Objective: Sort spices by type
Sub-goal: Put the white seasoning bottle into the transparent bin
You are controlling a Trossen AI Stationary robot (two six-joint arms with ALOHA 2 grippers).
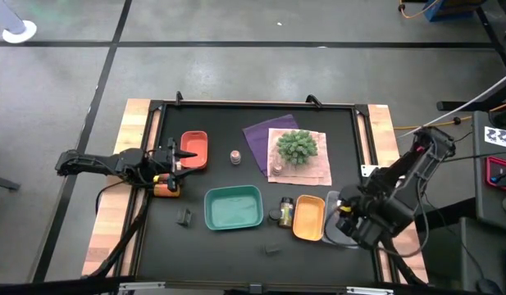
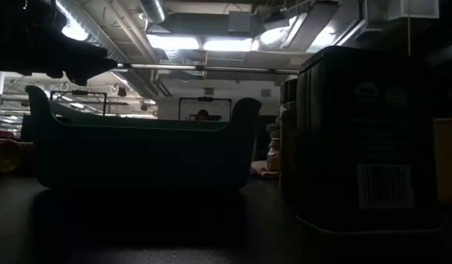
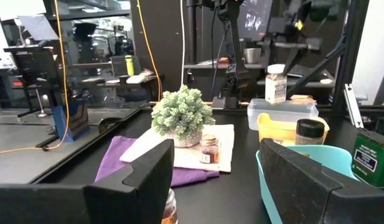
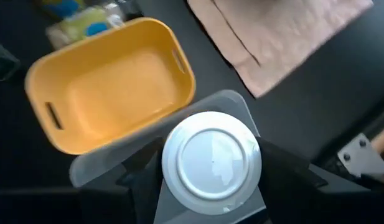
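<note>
One white-capped jar (image 4: 211, 160) between end-effector fingers (image 4: 285, 171)

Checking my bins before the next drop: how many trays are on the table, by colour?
Red tray: 1
Teal tray: 1
Yellow-orange tray: 1
Clear tray: 1
Total: 4

The left arm stretches in low from the table's left edge, its wrist level and its left gripper (image 1: 184, 156) pointing toward the middle, dark fingers (image 3: 142, 180) parted with nothing between them. The right arm bends back from the right side, elbow raised, and its right gripper (image 4: 211, 163) points downward near the front right corner, fingers closed on a white-capped jar (image 4: 211, 160).
</note>
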